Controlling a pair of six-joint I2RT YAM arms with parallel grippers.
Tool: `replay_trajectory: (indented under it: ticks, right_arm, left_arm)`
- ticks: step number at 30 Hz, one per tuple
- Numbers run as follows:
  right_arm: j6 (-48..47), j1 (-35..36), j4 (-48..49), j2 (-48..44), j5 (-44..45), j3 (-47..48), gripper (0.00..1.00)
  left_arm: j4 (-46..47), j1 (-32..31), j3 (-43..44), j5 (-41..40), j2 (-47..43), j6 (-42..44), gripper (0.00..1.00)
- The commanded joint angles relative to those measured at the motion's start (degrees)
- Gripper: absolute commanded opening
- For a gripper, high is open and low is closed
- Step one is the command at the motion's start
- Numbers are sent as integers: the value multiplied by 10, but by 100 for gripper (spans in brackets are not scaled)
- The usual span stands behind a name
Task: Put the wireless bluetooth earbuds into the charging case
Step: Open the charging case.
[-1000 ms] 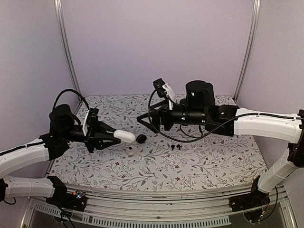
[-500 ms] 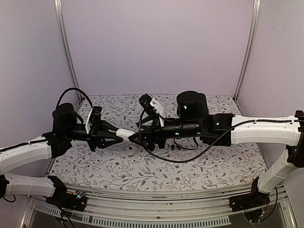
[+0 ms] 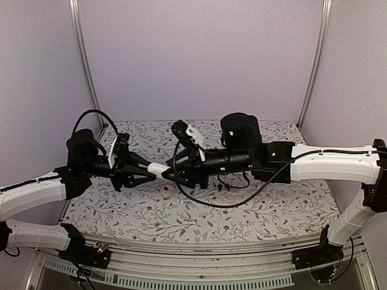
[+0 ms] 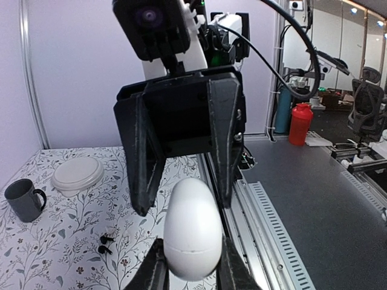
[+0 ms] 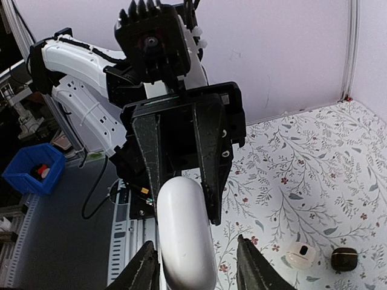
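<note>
Case (image 4: 192, 229) hangs above the table (image 3: 242, 211), clamped in my left gripper (image 4: 192, 269), my right gripper (image 5: 195, 244) straddling its free end, jaws apart.

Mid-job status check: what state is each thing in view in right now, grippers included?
white case: lid closed, held off the table.
left gripper: shut on the white case.
right gripper: open, fingers straddling the case's free end.
black earbuds: loose on the table, not in a case.
mug: upright.
round white container: lid on.
</note>
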Motion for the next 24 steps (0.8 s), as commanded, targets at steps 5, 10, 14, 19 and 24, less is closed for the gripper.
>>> replay_trajectory:
  ticks: [5, 10, 14, 19, 24]
  right_arm:
    - [25, -24, 7, 3, -76, 11, 25]
    - [82, -56, 24, -1, -156, 6, 22]
    - [111, -66, 29, 8, -202, 10, 26]
    - [137, -67, 32, 7, -171, 10, 33]
    - [141, -67, 23, 3, -118, 5, 36]
  left_arm:
    - [-8, -8, 18, 7, 0, 25, 0]
    - [-77, -30, 24, -37, -25, 120, 0]
    - [-95, -44, 27, -61, -37, 161, 0]
    - [-104, -54, 29, -71, -42, 176, 0]
    - [-94, -58, 25, -69, -46, 167, 0]
